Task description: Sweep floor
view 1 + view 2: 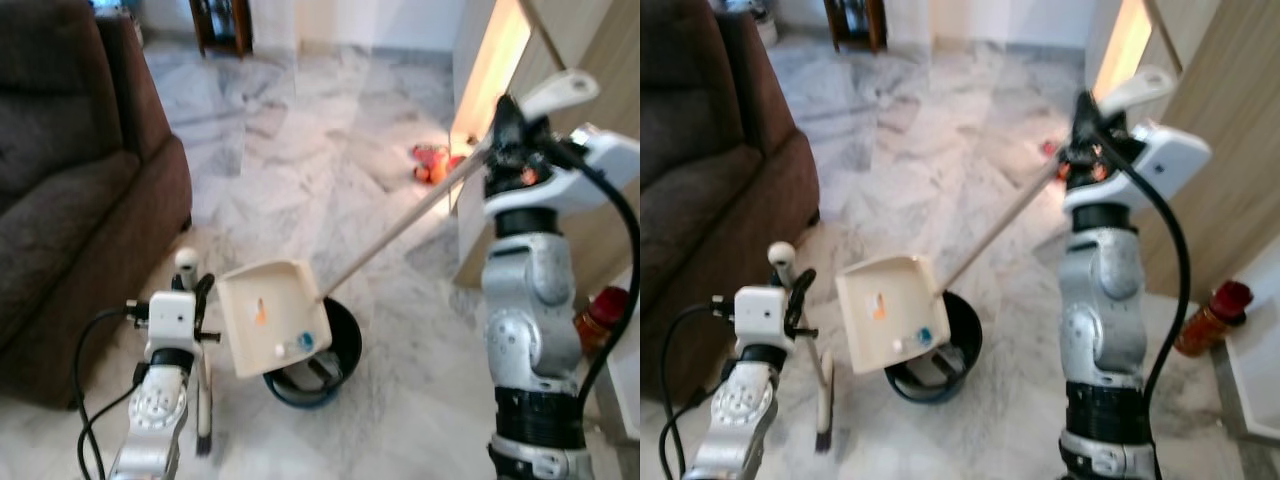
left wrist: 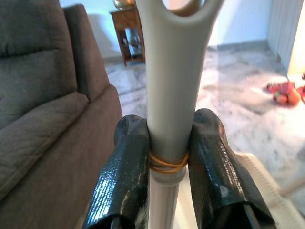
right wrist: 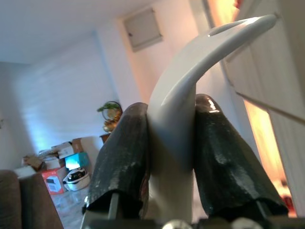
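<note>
The right gripper (image 3: 170, 157) squeezes the dustpan's (image 1: 272, 315) long handle, tipping the pan over the black bin (image 1: 340, 345) far below its fingers. The left gripper (image 2: 167, 176) clamps the broom handle (image 2: 174, 86). Both look light, stiff and smooth, so holding near the handle tops seems best.

cream dustpan (image 1: 268, 315) | dark bin (image 1: 340, 345) | brown sofa (image 1: 70, 190) | grey-veined marble floor (image 1: 300, 170)

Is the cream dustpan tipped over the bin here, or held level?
Tipped. The cream plastic dustpan is steeply tilted over the round black bin, small bits of debris gathered at its lower edge. The right gripper holds its long handle high.
</note>
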`<state>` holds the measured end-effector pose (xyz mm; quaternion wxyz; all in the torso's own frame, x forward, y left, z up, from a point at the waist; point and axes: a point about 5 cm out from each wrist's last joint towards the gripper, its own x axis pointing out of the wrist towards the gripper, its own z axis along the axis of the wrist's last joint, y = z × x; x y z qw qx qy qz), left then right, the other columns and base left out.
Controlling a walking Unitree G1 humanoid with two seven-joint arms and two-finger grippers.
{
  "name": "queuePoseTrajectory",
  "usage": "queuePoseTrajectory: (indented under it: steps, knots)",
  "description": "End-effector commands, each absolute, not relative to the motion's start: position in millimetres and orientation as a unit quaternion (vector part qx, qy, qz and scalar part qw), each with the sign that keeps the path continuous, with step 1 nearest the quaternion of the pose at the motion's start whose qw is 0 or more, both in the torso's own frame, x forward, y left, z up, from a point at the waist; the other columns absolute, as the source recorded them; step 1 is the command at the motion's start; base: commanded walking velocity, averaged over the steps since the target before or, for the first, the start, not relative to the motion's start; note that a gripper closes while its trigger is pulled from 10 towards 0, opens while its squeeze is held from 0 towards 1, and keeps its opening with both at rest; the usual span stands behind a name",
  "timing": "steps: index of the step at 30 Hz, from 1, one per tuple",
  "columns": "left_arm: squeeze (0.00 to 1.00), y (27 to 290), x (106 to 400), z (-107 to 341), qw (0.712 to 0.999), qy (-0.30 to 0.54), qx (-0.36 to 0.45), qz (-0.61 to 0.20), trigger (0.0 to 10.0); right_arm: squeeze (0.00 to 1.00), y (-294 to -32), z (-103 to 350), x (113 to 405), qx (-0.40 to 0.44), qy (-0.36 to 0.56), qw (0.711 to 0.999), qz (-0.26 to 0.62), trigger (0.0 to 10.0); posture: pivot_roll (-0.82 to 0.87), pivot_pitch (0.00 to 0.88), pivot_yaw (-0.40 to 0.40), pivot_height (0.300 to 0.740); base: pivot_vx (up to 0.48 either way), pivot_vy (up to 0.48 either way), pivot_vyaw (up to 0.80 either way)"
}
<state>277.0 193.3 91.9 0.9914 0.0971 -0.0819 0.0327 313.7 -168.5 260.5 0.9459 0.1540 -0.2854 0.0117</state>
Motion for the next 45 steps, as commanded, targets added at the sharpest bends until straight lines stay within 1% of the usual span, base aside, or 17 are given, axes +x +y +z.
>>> queuePoseTrajectory:
  steps: [1,13,23,27,28,31,38,42,45]
  knots:
    - [0.00,196,277,98,0.989,-0.096,0.109,0.034,10.0,0.00,-160,281,306,0.160,-0.333,0.929,0.031,10.0,0.01,0.095,-0.014,0.740,0.262,0.000,0.00]
    - [0.00,195,277,99,0.988,-0.104,0.108,0.032,10.0,0.00,-144,284,301,0.146,-0.347,0.925,0.043,10.0,0.00,0.096,-0.014,0.740,0.000,0.000,0.00]
    - [0.00,194,277,99,0.988,-0.106,0.107,0.033,10.0,0.00,-107,292,286,0.117,-0.385,0.913,0.072,10.0,0.00,0.091,-0.015,0.740,0.000,0.000,0.00]
    - [0.00,194,277,99,0.988,-0.107,0.107,0.033,10.0,0.00,-90,295,279,0.081,-0.406,0.906,0.091,10.0,0.00,0.090,-0.016,0.740,0.000,0.000,0.00]
    - [0.00,194,277,99,0.988,-0.107,0.107,0.033,10.0,0.00,-90,295,279,0.081,-0.406,0.906,0.091,10.0,0.00,0.090,-0.016,0.740,0.000,0.000,0.00]
    - [0.00,194,277,99,0.988,-0.107,0.107,0.033,10.0,0.00,-78,297,272,0.023,-0.429,0.896,0.110,10.0,0.00,0.090,-0.017,0.740,0.000,0.000,0.00]
    - [0.00,193,277,99,0.988,-0.107,0.106,0.032,10.0,0.00,-66,293,265,-0.024,-0.445,0.885,0.133,10.0,0.00,0.091,-0.018,0.740,0.000,0.000,0.00]
    - [0.00,194,277,99,0.988,-0.108,0.106,0.032,10.0,0.00,-55,291,256,-0.061,-0.463,0.871,0.154,10.0,0.00,0.093,-0.017,0.740,0.000,0.000,0.00]
    - [0.00,194,277,99,0.988,-0.108,0.106,0.033,10.0,0.00,-49,289,251,-0.061,-0.466,0.867,0.164,10.0,0.00,0.094,-0.016,0.740,0.000,0.000,0.00]
